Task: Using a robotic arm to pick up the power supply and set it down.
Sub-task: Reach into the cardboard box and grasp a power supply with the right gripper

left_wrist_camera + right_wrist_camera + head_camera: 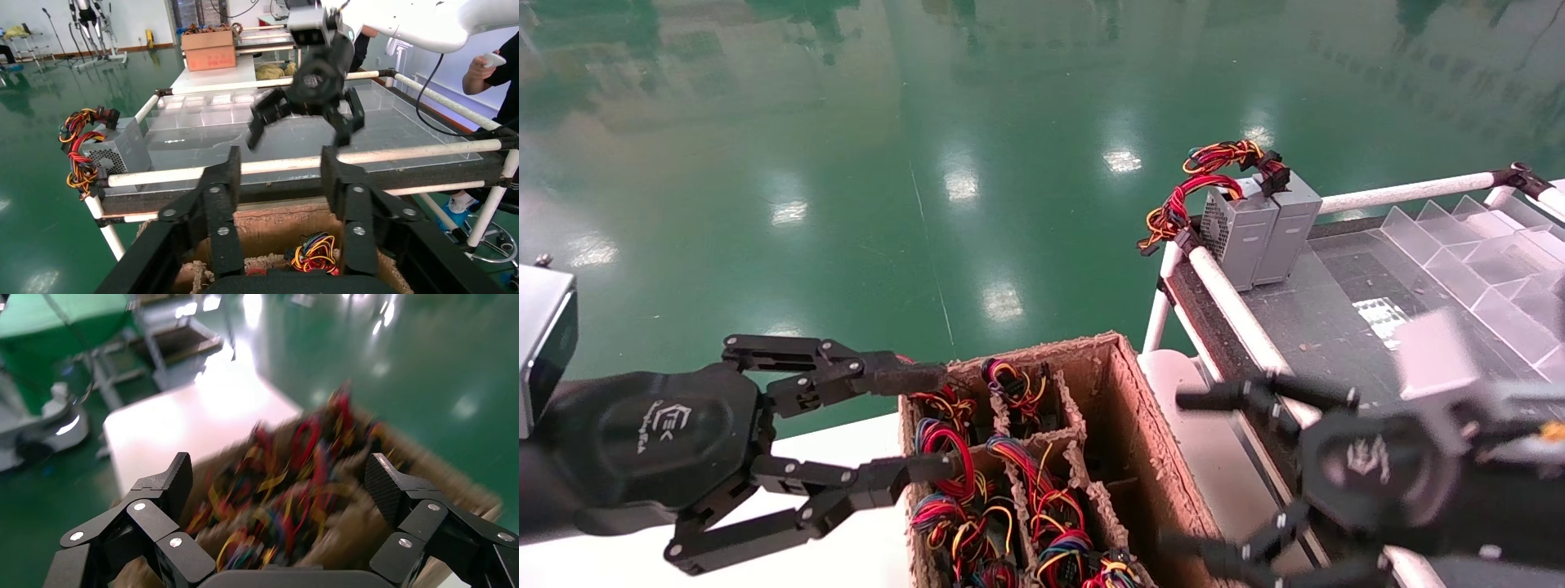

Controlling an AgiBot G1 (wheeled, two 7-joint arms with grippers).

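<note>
Left gripper: fingers spread partly apart, nothing between them, tips at the near-left edge of the cardboard box. Palm with white logo and grey boxy wrist trail off to the robot's left, over a white surface.

Right gripper: fingers also spread apart and holding nothing, poised just beside the box's right wall, over the edge of the tabletop. Motion blur on this arm. Its wrist view looks down between the open fingers onto the box's coloured wires.

Box is split by cardboard dividers into compartments; most hold bundles of red, yellow, blue and orange wires, one right-hand compartment shows bare.

Power supply: grey metal box with a perforated face, standing upright at the far left corner of the tabletop, touching a second grey unit on its right. Its wire bundle hangs out over the white rail. Well apart from both grippers.

Clear plastic dividers line the tabletop's right side
</note>
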